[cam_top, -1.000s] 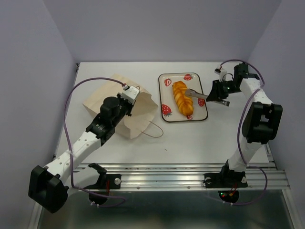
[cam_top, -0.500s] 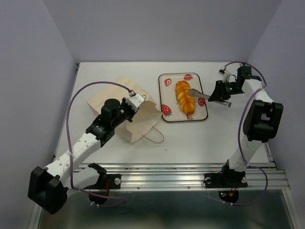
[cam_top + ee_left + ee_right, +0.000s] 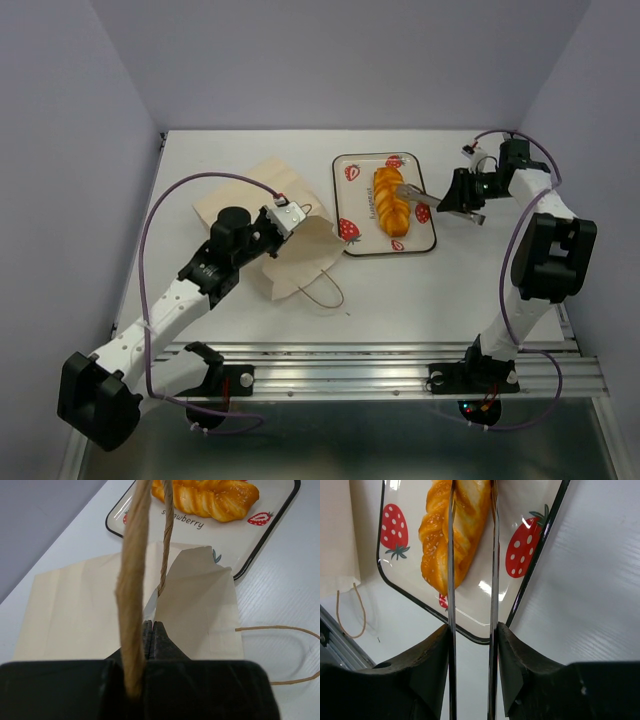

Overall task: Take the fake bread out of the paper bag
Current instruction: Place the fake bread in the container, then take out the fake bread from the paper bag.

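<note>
The paper bag (image 3: 240, 195) lies flat on the table left of the strawberry-print tray (image 3: 425, 238). My left gripper (image 3: 290, 222) is shut on the bag's mouth edge (image 3: 190, 610), and one cord handle (image 3: 132, 580) drapes over the gripper. The long ridged loaf (image 3: 388, 205) lies on the tray and also shows in the left wrist view (image 3: 210, 497). My right gripper (image 3: 447, 205) is shut on metal tongs (image 3: 412, 193), whose arms (image 3: 451, 580) straddle the loaf (image 3: 437, 540). The two croissants are out of view.
The bag's other cord handle (image 3: 322, 290) lies loose on the table toward the near edge. The bag's corner touches or overlaps the tray's left rim (image 3: 260, 545). Purple walls enclose the table on three sides. A metal rail runs along the near edge.
My left arm has dragged the bag to the right, up against the tray. The loaf has turned a little more upright on the tray under the tongs.
</note>
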### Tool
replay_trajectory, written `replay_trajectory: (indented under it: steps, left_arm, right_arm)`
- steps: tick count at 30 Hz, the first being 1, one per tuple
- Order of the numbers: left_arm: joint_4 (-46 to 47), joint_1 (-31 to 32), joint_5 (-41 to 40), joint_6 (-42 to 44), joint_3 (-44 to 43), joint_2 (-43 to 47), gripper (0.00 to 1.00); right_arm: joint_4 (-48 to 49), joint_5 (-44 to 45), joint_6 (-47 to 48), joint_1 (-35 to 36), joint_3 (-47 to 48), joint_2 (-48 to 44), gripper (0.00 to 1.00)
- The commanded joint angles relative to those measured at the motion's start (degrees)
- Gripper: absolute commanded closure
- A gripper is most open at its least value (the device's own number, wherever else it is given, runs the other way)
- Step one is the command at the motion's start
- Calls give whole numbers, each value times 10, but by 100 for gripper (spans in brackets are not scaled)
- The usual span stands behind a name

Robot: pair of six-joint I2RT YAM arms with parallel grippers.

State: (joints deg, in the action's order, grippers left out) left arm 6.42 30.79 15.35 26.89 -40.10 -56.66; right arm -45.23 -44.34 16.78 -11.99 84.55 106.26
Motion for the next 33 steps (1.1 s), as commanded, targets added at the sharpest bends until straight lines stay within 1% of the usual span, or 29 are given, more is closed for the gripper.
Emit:
replay_trajectory:
  steps: [1,9,17,22,26,29,30,31,33]
  left_arm:
    - [20,2,12,4,-14,23,100]
    - [18,2,14,12,-12,45,100]
    - [7,3,-1,-4,-7,54,100]
    - [8,2,-6,-8,-1,61,100]
    - [11,3,-9,-11,2,63,100]
    - [12,2,-6,-11,0,64,100]
    - [14,2,-3,-10,3,66,100]
    - [17,2,-1,-10,5,67,100]
    - [20,2,0,-10,9,68,100]
  right_arm:
    - [33,-15,-12,-2,-1,-35,50]
    - [45,-2,-23,-2,-14,-48,44]
    - [51,14,-32,-2,-15,-61,44]
    - [51,28,-46,-2,0,-74,44]
    - [64,25,-62,-2,-1,-106,46]
    - [88,22,-92,-2,-21,-160,48]
    - [96,20,-100,-2,-41,-177,48]
    - [121,18,-126,-2,-54,-214,50]
    - [145,14,-151,6,-77,-251,51]
